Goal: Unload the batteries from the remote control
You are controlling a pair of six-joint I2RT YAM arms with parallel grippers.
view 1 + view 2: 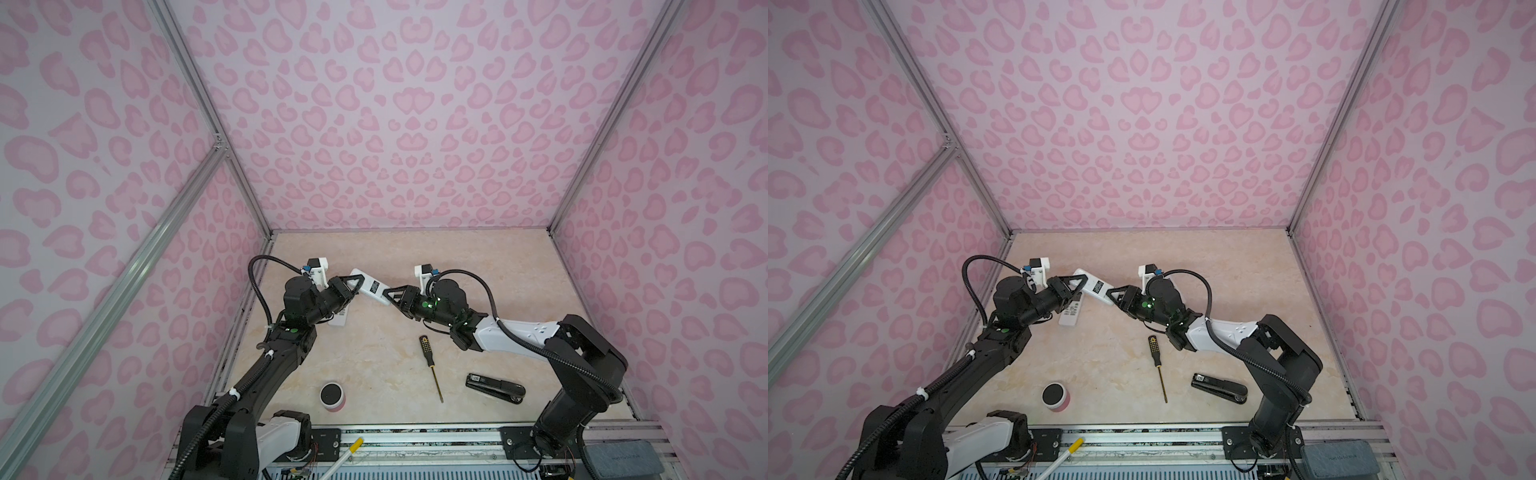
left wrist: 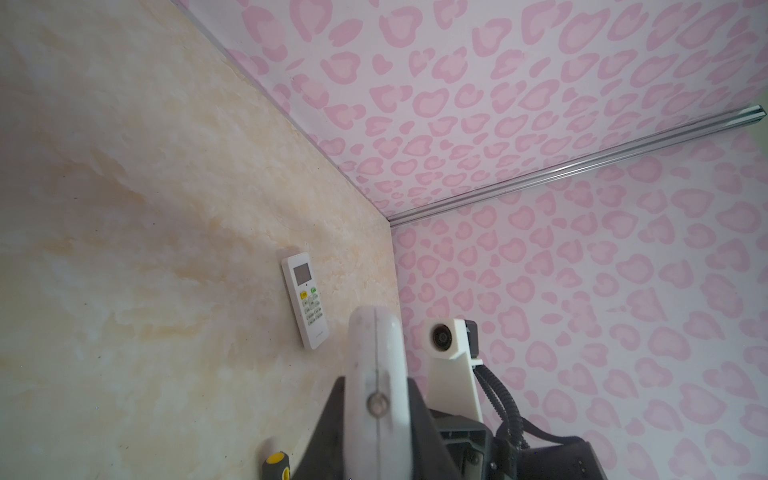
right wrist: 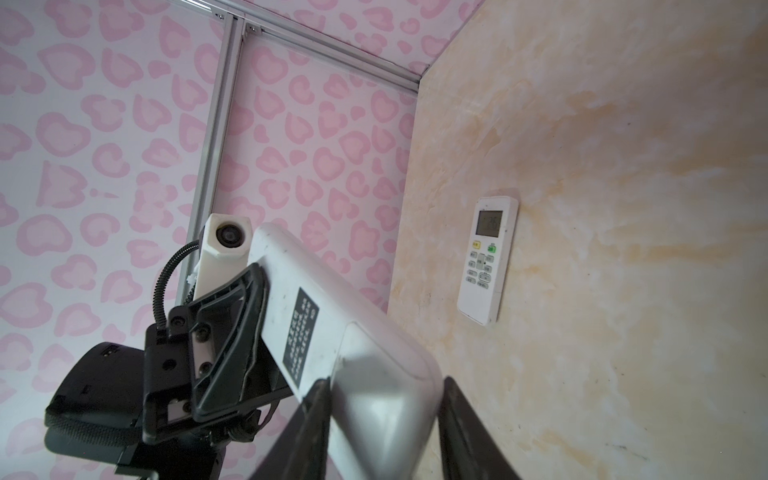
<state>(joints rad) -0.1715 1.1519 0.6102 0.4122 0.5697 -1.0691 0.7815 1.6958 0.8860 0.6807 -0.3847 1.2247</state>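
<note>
A white remote control (image 1: 372, 286) (image 1: 1096, 286) hangs above the table, held at one end, its back with a black label facing up. My left gripper (image 1: 354, 284) (image 1: 1077, 284) is shut on its far-left end; the left wrist view has that narrow end (image 2: 374, 345) pinched between the two fingers of the gripper (image 2: 376, 390). My right gripper (image 1: 386, 293) (image 1: 1111, 293) (image 3: 384, 386) is closing its jaws around the other, rounded end (image 3: 374, 353). The remote's back is shut. The batteries are hidden.
A second white remote (image 1: 338, 320) (image 1: 1070, 313) (image 2: 305, 299) (image 3: 488, 257) lies face up on the table under the left arm. Nearer the front lie a black-handled screwdriver (image 1: 430, 365) (image 1: 1158, 365), a black stapler (image 1: 494, 386) (image 1: 1219, 388) and a pink cylinder with a black top (image 1: 332, 395) (image 1: 1054, 395).
</note>
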